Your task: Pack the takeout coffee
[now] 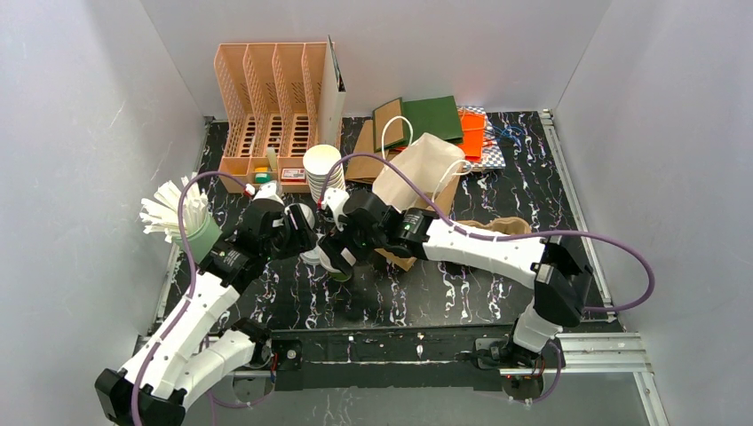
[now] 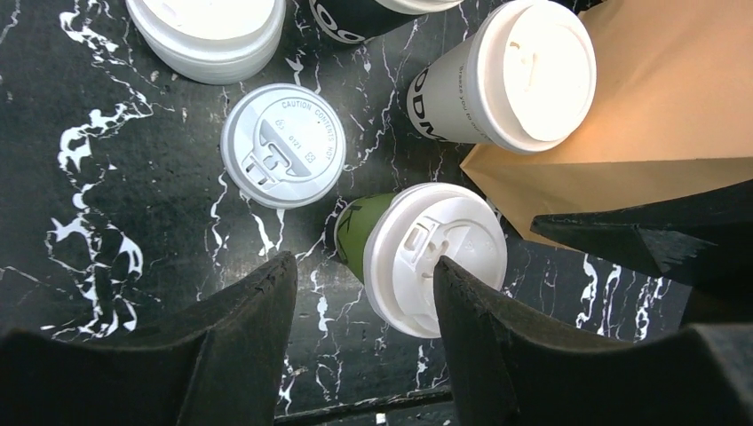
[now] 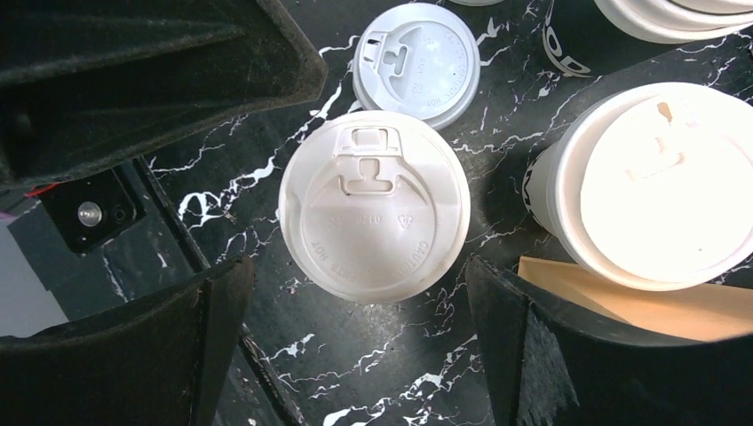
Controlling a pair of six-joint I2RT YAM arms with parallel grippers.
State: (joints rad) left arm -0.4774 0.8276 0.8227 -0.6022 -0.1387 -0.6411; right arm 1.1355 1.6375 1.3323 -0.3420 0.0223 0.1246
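A green takeout coffee cup (image 2: 360,226) with a white sip lid (image 3: 373,213) stands on the black marble table. My left gripper (image 2: 364,266) hovers over it, jaws apart; the cup sits off to the right, its lid partly behind the right finger (image 2: 497,346), nothing gripped. My right gripper (image 3: 357,293) is open wide directly above the same lid, which lies just ahead of its fingertips. A second capped coffee, white with black lettering (image 2: 524,75), stands by a kraft paper bag (image 2: 657,106). In the top view both grippers meet at mid-table (image 1: 328,244).
A loose flat lid (image 2: 284,145) lies left of the green cup, beside a stack of lids (image 2: 209,35). Behind stand a tall stack of lidless cups (image 1: 321,169), a peach file organizer (image 1: 271,98), a holder of white stirrers (image 1: 182,217) and green and orange bags (image 1: 431,120).
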